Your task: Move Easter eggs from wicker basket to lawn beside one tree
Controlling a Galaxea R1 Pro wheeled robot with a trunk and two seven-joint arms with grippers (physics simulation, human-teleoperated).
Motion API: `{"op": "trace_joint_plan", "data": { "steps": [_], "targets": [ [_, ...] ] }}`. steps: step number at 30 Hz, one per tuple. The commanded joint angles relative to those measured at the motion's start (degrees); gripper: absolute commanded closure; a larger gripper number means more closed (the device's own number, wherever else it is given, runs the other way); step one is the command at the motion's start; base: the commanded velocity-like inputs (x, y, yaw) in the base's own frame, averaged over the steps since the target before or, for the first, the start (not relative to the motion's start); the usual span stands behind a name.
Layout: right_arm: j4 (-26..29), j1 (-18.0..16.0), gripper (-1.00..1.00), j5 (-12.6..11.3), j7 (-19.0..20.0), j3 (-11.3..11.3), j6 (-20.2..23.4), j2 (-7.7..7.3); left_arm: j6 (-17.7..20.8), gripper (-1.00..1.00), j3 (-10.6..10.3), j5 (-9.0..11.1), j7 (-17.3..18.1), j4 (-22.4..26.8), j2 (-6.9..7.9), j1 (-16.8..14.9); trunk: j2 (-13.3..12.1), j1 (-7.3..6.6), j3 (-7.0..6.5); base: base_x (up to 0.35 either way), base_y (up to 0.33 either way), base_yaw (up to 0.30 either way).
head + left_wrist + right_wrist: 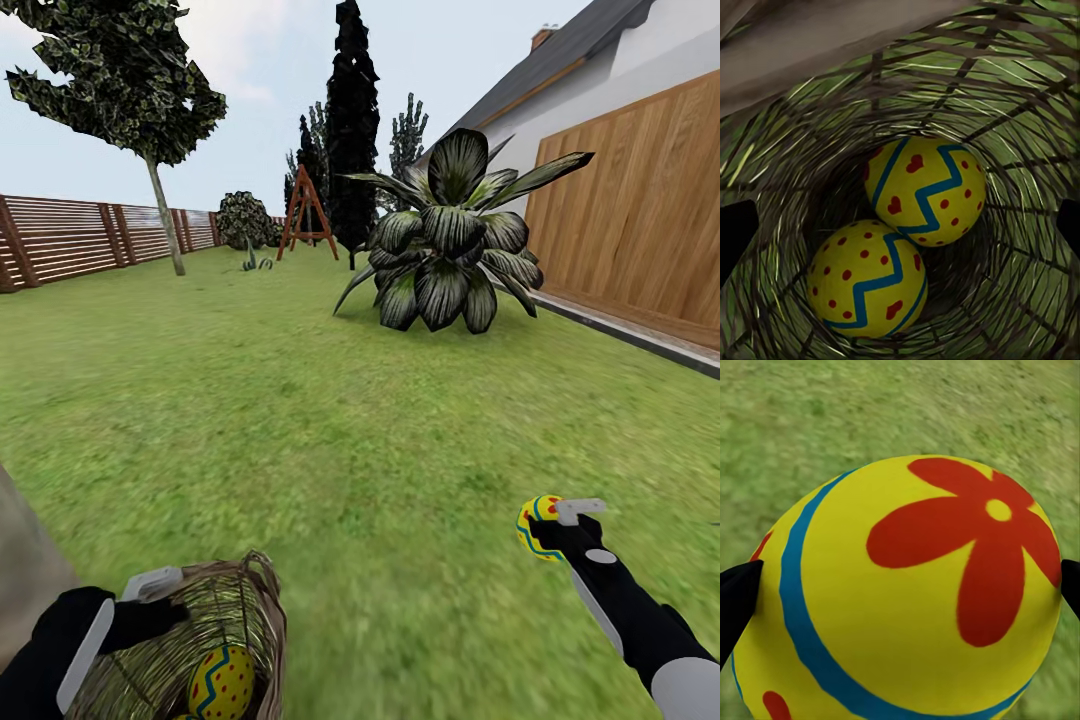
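Observation:
The wicker basket [250,610] is held above the lawn [330,430] at the bottom left of the head view. Two yellow Easter eggs lie in its bottom, one [926,191] dotted with red hearts and crossed by a blue zigzag, the other [866,277] touching it. My left gripper [900,225] holds the basket at its mouth, its dark fingertips [735,236] wide apart and clear of the eggs. My right gripper [555,525] is shut on a third egg [907,585] with a red flower, held above the grass at the lower right.
A pale grey-brown trunk [25,560] rises just beside the basket at the left edge. A big broad-leaved plant [450,240] and a wooden wall [640,220] stand far right. A slat fence [90,240], a thin-trunked tree [165,215] and a dark conifer [352,130] lie far off.

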State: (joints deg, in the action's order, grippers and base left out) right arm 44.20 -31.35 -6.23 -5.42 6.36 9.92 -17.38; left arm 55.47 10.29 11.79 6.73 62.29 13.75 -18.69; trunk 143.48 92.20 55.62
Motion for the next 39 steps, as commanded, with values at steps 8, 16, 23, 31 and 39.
{"op": "trace_joint_plan", "data": {
  "steps": [8,16,23,31,39],
  "targets": [
    [0.1,0.0,1.00,-0.6,-0.6,0.4,0.3,-0.11,0.1,-1.00,0.2,0.0,0.5,0.0,-0.02,0.0,0.0,-0.01,0.06,0.000,0.000,0.000],
    [0.0,0.0,1.00,-0.5,-0.7,0.4,0.4,-0.11,0.0,-1.00,0.3,0.1,0.5,-0.2,-0.20,0.0,0.1,0.09,0.95,0.000,0.000,0.000],
    [0.0,0.0,1.00,-0.4,-0.7,0.5,0.4,-0.11,0.0,-1.00,0.3,0.0,0.4,-0.3,-0.30,0.0,0.2,0.27,2.50,0.000,0.000,0.000],
    [0.0,0.0,1.00,-0.4,-0.7,0.4,0.4,-0.11,0.1,-1.00,0.4,0.1,0.4,-0.2,-0.22,0.0,0.3,0.48,4.27,0.000,0.000,0.000],
    [0.0,0.0,1.00,-0.4,-0.7,0.4,0.4,-0.03,0.0,-1.00,0.5,0.1,0.4,-0.2,-0.23,0.0,0.4,0.68,6.04,0.000,0.000,0.000]
  ]
}}
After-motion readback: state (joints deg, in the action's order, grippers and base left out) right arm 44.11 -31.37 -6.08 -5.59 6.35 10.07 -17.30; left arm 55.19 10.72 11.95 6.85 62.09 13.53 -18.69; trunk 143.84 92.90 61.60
